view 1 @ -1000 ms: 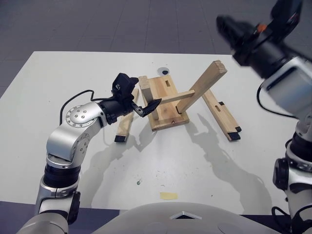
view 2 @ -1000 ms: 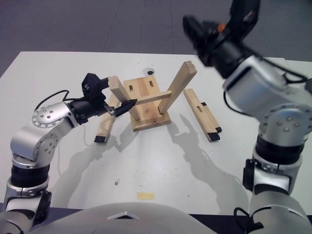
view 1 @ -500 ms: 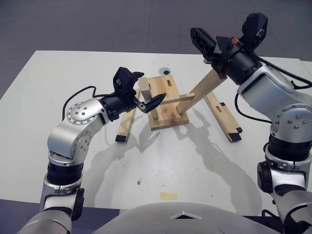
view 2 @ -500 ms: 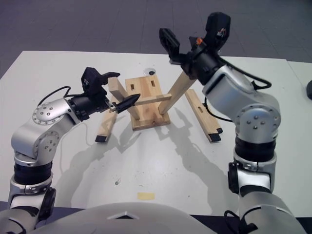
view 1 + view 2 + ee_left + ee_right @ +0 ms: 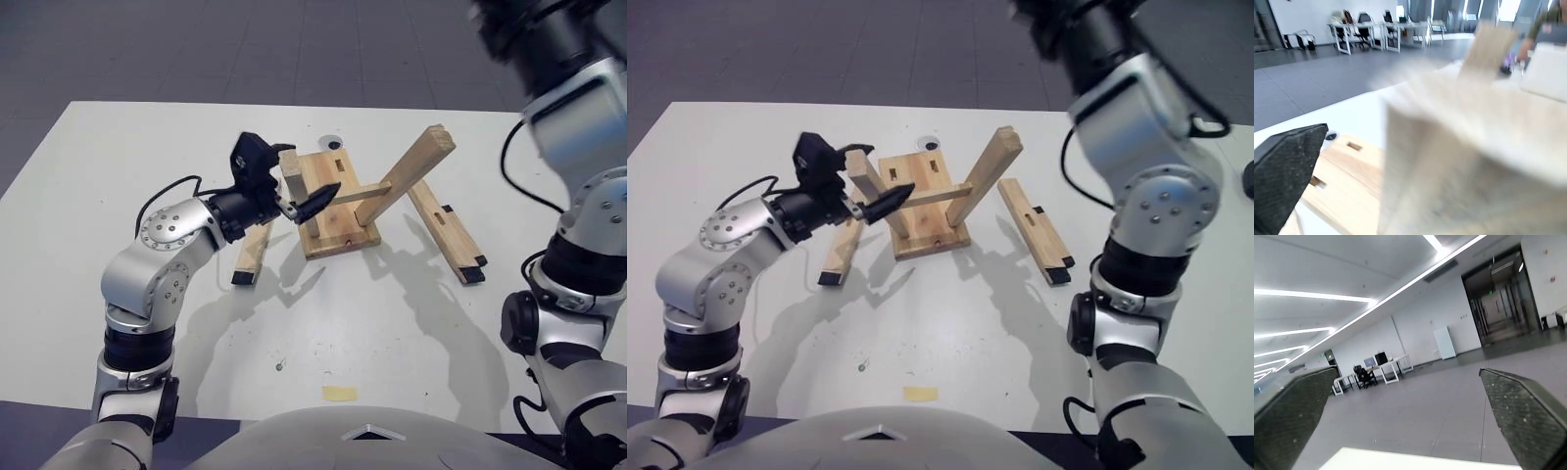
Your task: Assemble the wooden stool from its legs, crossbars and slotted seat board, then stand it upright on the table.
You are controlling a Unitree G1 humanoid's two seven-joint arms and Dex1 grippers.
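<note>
The left loose leg [image 5: 250, 253] lies flat; beside it the left gripper [image 5: 312, 168], spread wide, straddles the upright leg [image 5: 291, 176] on the seat board [image 5: 338, 231] mid-table, a crossbar [image 5: 355, 196] linking it to the tilted leg [image 5: 416, 166] — 2 legs seemingly fitted, the right loose leg [image 5: 446, 235] also waiting. The right gripper [image 5: 1408, 411], wide and empty, has lifted away from the tilted leg's top.

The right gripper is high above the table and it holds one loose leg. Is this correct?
Not quite. The right gripper is high above the table, but it holds nothing: the right wrist view shows its fingers apart, with only the room between them.
</note>
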